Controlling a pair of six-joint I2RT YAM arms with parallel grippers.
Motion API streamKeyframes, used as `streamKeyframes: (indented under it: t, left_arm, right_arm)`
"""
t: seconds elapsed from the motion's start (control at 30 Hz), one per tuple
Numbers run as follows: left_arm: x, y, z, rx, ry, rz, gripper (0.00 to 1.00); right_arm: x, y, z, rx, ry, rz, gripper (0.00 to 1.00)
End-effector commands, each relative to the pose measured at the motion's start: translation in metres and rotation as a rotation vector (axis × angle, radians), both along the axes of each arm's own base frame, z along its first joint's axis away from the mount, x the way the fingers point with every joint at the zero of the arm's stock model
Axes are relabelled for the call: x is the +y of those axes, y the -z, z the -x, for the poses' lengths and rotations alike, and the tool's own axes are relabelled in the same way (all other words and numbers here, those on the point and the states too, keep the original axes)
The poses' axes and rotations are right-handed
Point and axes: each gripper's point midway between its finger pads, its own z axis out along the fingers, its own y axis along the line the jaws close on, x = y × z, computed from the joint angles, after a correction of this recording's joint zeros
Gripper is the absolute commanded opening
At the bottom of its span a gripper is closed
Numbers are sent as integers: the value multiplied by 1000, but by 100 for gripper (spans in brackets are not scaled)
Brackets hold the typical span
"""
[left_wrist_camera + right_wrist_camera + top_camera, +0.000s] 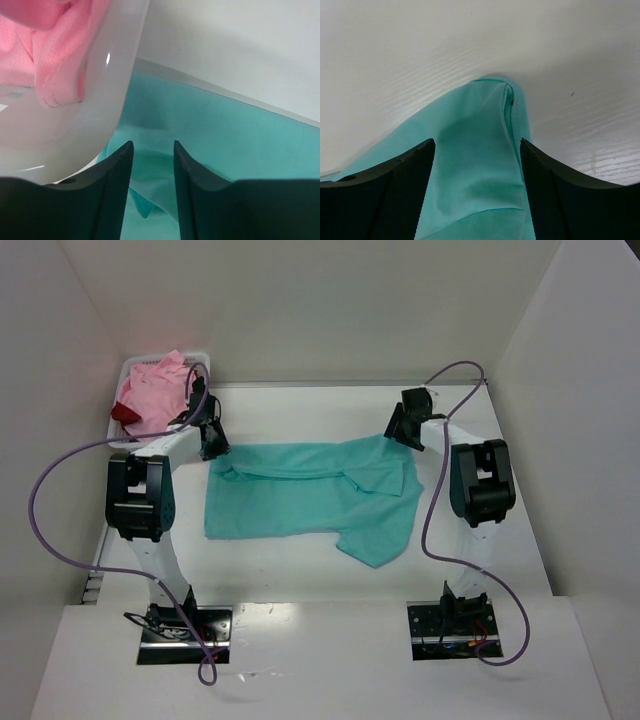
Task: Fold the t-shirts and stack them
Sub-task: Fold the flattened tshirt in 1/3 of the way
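The teal t-shirt (300, 502) lay spread across the middle of the table (300, 575), partly folded, with its far edge doubled over in a long crease and one sleeve trailing toward the near right. Both arms were at that far edge, one at each end.

The left gripper (213, 445) sat over the shirt's far-left corner, right beside the white basket (205, 362). From the wrist view its fingers (120, 170) stood partway apart, with a ridge of teal cloth in the gap. Whether they actually pinched that ridge, I couldn't tell; the view was too close and the contact was hidden.

Over on the other side, the right gripper (400, 430) was at the far-right corner. Its jaws were spread wide and straddled a raised peak of teal fabric, with clear space on both sides and nothing clamped.

The pink t-shirt (150, 390) was heaped in the basket at the far-left corner of the table, and the dark red t-shirt (125, 415) peeked out from under it at the basket's left side.
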Motion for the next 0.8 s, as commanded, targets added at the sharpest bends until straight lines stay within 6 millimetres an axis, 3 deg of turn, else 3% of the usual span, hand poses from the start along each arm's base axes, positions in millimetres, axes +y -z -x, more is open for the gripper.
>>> streamKeyframes:
  t: [0.0,0.07,0.13,0.17,0.2,0.37,0.43,0.5,0.57,0.63,0.77]
  left_arm:
    - [11,-6,-25,-86,-21,-17,44]
    - [11,-4,-23,-76,-21,-17,42]
    - [13,0,-22,-66,-26,-25,41]
    - [13,0,-23,-68,-33,-19,41]
    - [14,2,-18,-60,-39,-27,41]
    - [16,-3,-9,-70,-52,-91,49]
    - [14,-9,-10,-82,-54,-112,59]
    - [12,-14,-10,-92,-48,-133,65]
    - [12,-18,-10,-101,-49,-133,68]
    - [7,-25,-13,-123,-41,-130,68]
    - [1,-34,-18,-151,-19,-125,68]
  right_arm:
    - [-8,-20,-16,-46,16,27,74]
    - [-7,-20,-21,-56,16,26,70]
    - [-4,1,-14,9,-6,25,63]
    - [-3,-7,-21,-14,-6,22,61]
    - [-4,2,-16,18,-6,26,59]
    - [-5,2,-16,19,-14,33,44]
    - [-5,4,-16,29,-21,40,45]
    - [-5,17,-13,76,-22,46,60]
    - [-6,20,-12,108,-31,57,64]
    - [-6,28,-11,128,-32,59,57]
    - [-13,22,-15,115,5,88,21]
